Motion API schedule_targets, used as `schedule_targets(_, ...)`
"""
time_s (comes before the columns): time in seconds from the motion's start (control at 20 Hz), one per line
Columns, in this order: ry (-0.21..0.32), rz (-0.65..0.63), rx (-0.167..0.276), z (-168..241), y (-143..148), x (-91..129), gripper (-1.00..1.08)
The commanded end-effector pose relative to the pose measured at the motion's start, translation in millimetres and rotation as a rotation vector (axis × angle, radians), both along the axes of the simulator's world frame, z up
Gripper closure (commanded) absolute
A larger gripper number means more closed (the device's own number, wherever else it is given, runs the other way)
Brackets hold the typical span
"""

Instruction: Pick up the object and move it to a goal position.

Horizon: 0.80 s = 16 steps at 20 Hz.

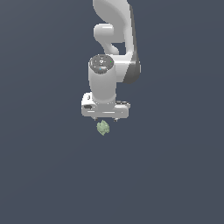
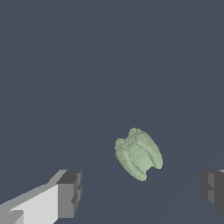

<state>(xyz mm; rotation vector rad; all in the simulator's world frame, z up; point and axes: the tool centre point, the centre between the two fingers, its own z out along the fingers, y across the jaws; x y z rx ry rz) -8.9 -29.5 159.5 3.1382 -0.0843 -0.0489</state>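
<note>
Gripper [image 1: 105, 119] at exterior view centre, fingers [image 2: 70, 192] spread wide; pale green object [image 1: 103, 127] just below, untouched

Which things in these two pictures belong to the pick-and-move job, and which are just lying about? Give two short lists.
Part of the job:
- green blob, small, pale and lumpy
- gripper, open, its fingers wide on either side of the blob, not touching it

Just lying about:
- nothing else shows, only the plain dark surface
</note>
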Motion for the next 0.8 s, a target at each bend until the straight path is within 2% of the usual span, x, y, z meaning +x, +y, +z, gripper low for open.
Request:
schedule_targets(0.0,0.000,0.000,0.000,0,0,0,-0.92)
schedule_targets(0.45,0.012,-0.037,0.014,2,-18,-6,-0.92)
schedule_targets(0.75,0.011,-0.048,0.013,1,-18,-6,-0.92)
